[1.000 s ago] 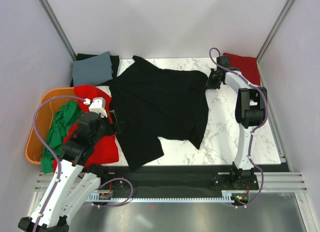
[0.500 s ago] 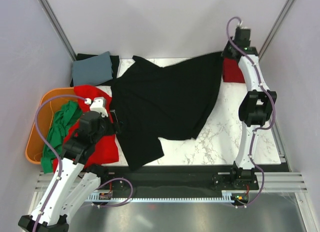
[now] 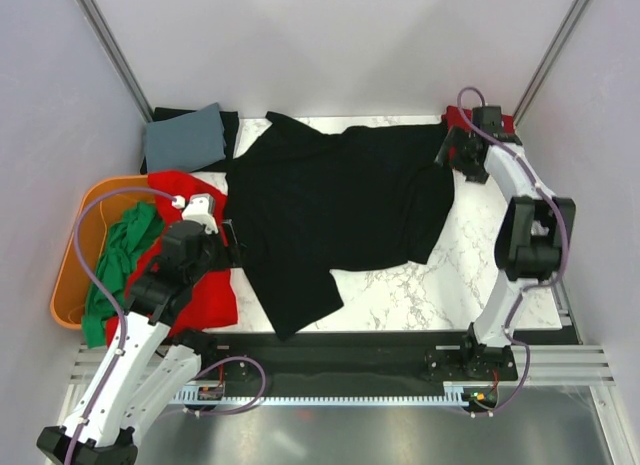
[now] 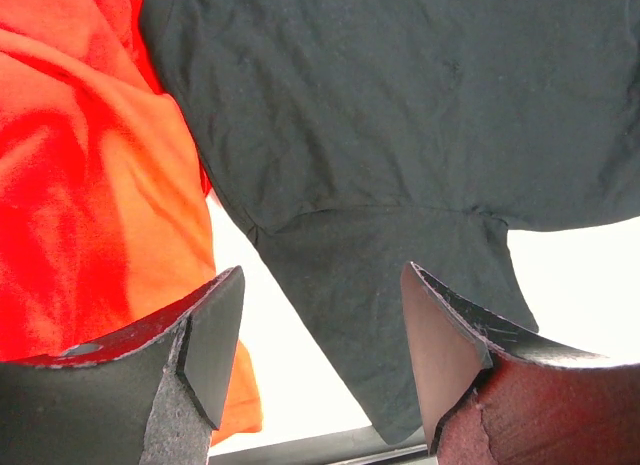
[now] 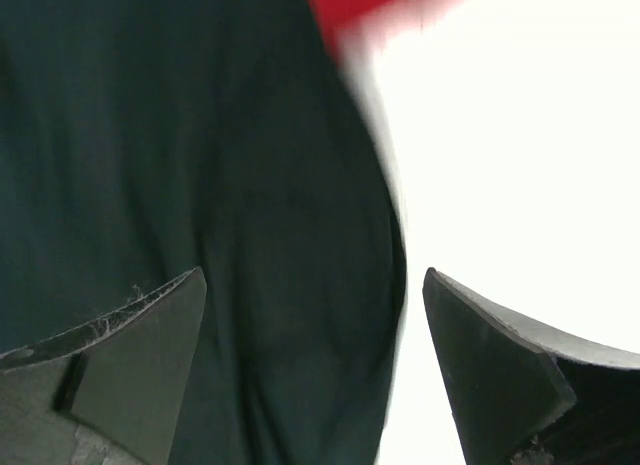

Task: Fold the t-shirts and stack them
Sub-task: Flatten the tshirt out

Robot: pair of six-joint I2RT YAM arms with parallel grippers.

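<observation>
The right end effector (image 3: 450,153) stands wide with nothing between its dark fingers. It is over the far right corner of the black t-shirt (image 3: 330,210), just beside a folded red t-shirt (image 3: 507,123). The left end effector (image 4: 320,315) is also parted and empty, above the black shirt's sleeve where it meets a crumpled red t-shirt (image 3: 205,295). The black shirt lies spread and lightly wrinkled across the white marble-patterned counter (image 3: 420,285). At the far left corner a grey-blue t-shirt (image 3: 185,137) lies folded on a folded dark shirt (image 3: 231,125). A green t-shirt (image 3: 120,260) spills from the orange tub (image 3: 68,275). Pale plain walls (image 3: 300,45) with metal corner posts (image 3: 110,45) enclose the counter.
</observation>
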